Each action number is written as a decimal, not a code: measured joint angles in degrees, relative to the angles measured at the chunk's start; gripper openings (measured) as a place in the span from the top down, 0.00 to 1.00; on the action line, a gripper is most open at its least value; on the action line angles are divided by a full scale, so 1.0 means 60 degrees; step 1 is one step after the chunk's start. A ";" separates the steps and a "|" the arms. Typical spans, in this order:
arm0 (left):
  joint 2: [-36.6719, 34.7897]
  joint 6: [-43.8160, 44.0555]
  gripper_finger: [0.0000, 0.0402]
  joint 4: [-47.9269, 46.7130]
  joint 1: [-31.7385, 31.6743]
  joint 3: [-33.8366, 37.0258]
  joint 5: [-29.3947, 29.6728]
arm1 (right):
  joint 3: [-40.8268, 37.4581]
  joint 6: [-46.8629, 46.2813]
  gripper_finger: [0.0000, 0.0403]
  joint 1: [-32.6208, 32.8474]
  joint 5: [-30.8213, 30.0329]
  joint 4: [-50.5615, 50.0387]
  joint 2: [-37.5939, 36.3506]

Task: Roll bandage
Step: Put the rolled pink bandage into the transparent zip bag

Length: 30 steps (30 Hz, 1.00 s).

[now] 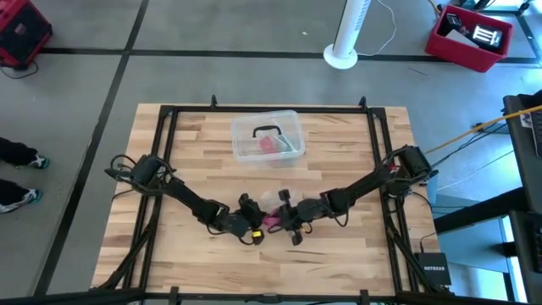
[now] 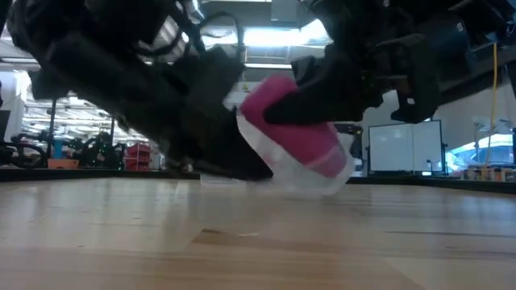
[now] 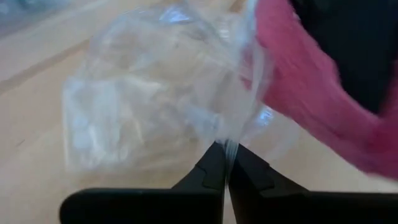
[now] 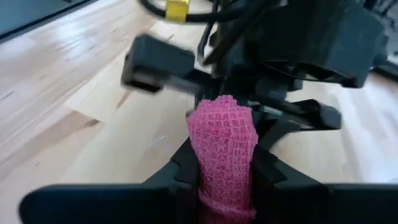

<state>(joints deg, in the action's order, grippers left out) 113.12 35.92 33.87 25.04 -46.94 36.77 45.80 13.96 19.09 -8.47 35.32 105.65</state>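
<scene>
The bandage is a small pink roll [image 1: 273,223] at the table's middle front, held just above the wood. In the low view the pink roll [image 2: 282,113] sticks partly out of a crumpled clear plastic wrapper [image 2: 310,173]. My right gripper [image 4: 224,171] is shut on the roll. My left gripper [image 3: 225,163] is shut on the wrapper [image 3: 149,93], with the pink roll [image 3: 311,106] close beyond it. The two grippers meet tip to tip in the high view, my left gripper [image 1: 251,227] and my right gripper [image 1: 288,222]. My left gripper pinches a thin gathered part of the clear wrapper [image 3: 229,148] between its two fingertips, coming level from the table's left. The wrapper is lifted clear of the table and spreads out beyond the fingers. My right gripper pinches the roll's sides [image 4: 221,158] between its two fingers, coming level from the table's right. The roll stands out past the fingertips, its free end [image 4: 222,106] toward my left gripper, clear of the table.
A clear plastic box [image 1: 267,135] with pink and green contents stands at the table's far middle. A black frame [image 1: 169,114] runs round the table. A person's shoes [image 1: 17,157] show on the floor at the left.
</scene>
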 joint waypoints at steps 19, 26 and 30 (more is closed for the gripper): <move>-0.1785 0.0086 1.00 -0.0961 0.0402 -0.0109 -0.0638 | 0.0023 0.1367 0.82 0.0022 -0.1071 -0.1607 -0.0210; -0.1807 0.0637 1.00 -0.1454 0.0494 -0.0128 -0.0729 | 0.0014 0.0934 0.82 0.0127 -0.1926 -0.1812 -0.0350; -0.1789 0.0263 1.00 -0.0966 0.0507 -0.0179 -0.0738 | 0.0022 0.0898 0.82 0.0002 -0.1833 -0.1922 -0.0270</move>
<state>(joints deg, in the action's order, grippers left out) 102.39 37.50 28.08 28.08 -48.01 32.34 45.93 19.35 19.10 -19.47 23.79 104.03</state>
